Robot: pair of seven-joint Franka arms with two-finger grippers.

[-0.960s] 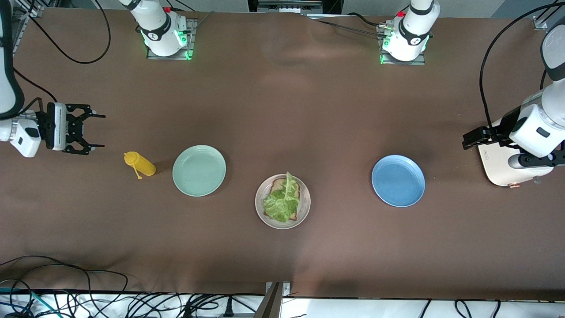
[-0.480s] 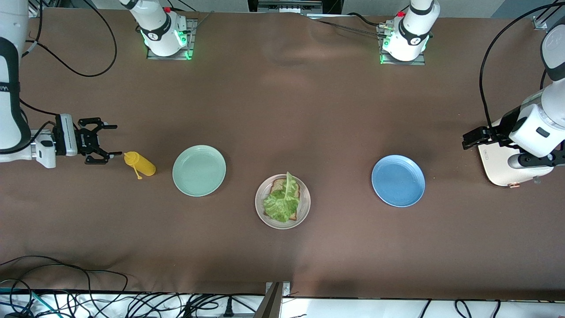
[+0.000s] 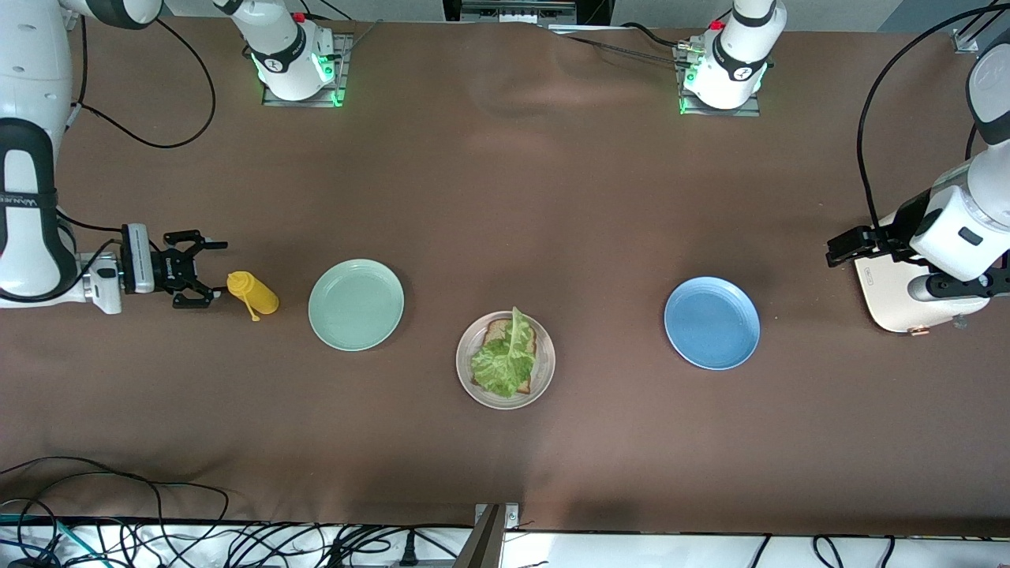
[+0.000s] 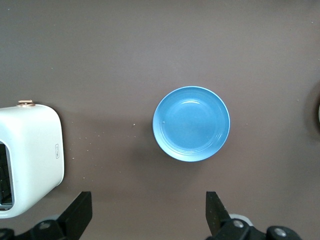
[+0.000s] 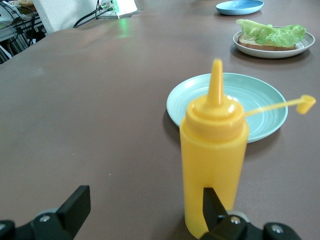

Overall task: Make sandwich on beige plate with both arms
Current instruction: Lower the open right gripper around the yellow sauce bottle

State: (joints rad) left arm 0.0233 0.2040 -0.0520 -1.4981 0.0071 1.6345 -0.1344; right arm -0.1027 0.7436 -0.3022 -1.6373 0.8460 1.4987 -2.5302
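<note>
The beige plate [image 3: 466, 347] lies mid-table, nearer to the front camera than the other plates. It holds one slice of brown toast [image 3: 495, 333] with a green lettuce leaf [image 3: 505, 361] lying uncovered on top. Both also show in the right wrist view: the plate [image 5: 272, 51] and the lettuce [image 5: 274, 33]. My right gripper [image 3: 211, 273] is open and low at the right arm's end of the table. It faces a yellow squeeze bottle [image 3: 254, 292], which stands just off one fingertip [image 5: 212, 207]. My left gripper [image 4: 148, 217] is open and empty, up over the table by the toaster [image 3: 892, 296].
A mint-green plate [image 3: 356, 304] lies beside the yellow bottle, toward the beige plate. A blue plate [image 3: 712, 322] lies between the beige plate and the white toaster, and shows in the left wrist view [image 4: 191, 123]. The bottle's cap hangs open on its strap [image 5: 303, 102].
My right gripper has moved down and toward the yellow bottle, ending right beside it. The left arm, plates and food have not moved.
</note>
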